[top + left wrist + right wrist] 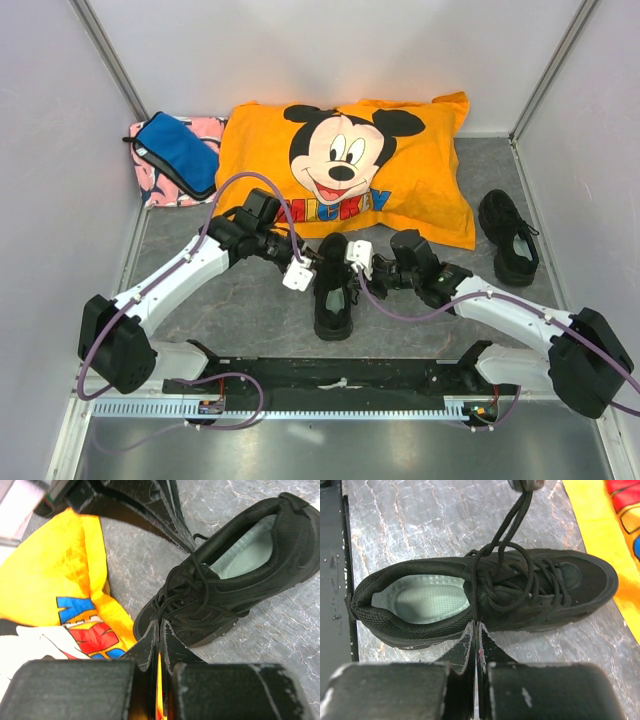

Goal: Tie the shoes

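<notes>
One black shoe lies in the middle of the grey table, toe toward the orange pillow; it also shows as the shoe and the shoe, grey insole visible. Its thin black laces are drawn out to both sides. My left gripper is shut at the shoe's left side, with a doubled lace running up to it. My right gripper is shut at the shoe's right side; a lace strand leads to its fingers. The second shoe lies apart at the right.
The orange Mickey pillow fills the back, just behind the middle shoe's toe. A blue pouch rests on a pink patterned cloth at the back left. White walls close in both sides; a black rail runs along the near edge.
</notes>
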Available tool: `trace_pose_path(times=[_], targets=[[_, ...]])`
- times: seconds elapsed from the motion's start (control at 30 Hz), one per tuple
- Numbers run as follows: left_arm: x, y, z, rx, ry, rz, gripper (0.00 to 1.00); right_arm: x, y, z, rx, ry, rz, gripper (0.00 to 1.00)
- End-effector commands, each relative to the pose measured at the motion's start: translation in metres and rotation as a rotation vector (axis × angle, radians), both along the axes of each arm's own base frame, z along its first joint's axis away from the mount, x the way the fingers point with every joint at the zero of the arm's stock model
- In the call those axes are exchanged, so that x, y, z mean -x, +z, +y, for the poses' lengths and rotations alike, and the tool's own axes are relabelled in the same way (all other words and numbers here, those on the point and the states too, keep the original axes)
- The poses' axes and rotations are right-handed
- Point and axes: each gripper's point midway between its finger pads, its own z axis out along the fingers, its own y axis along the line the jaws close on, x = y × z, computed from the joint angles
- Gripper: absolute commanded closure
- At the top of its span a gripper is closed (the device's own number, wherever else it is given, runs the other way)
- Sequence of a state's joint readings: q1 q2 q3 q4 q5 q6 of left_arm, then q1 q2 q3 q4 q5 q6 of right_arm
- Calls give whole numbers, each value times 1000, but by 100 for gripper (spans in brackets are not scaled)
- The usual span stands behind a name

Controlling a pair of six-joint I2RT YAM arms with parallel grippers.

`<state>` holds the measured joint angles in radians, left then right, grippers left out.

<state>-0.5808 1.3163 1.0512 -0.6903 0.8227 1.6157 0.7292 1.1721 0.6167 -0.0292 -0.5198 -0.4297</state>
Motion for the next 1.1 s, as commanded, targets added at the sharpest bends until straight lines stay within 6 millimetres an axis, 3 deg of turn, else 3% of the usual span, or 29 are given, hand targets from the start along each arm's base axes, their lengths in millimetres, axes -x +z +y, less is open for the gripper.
trace_pose_path(times=[0.0,0.33,0.53,0.83,0.93,0.97,1.07], targets=[[-2,12,-3,76,39,56,99,-16,29,-3,-55,-103,-8,100],[-11,-5,10,113,190,191,98,-24,22,-25,-37,-165,29,100],[-24,-19,17,137,305,248,98,-23,32,-22,-84,-177,69,100],[-28,-39,27,130,426,364,97,-15,43,-10,-171,-160,146,100],[-29,-33,30,159,481,439,78,-15,49,-7,-202,-163,158,100],[-29,-28,30,183,488,457,65,-16,52,-5,-214,-166,158,100],[-26,-16,39,245,556,513,49,-16,54,-4,-232,-178,182,100]])
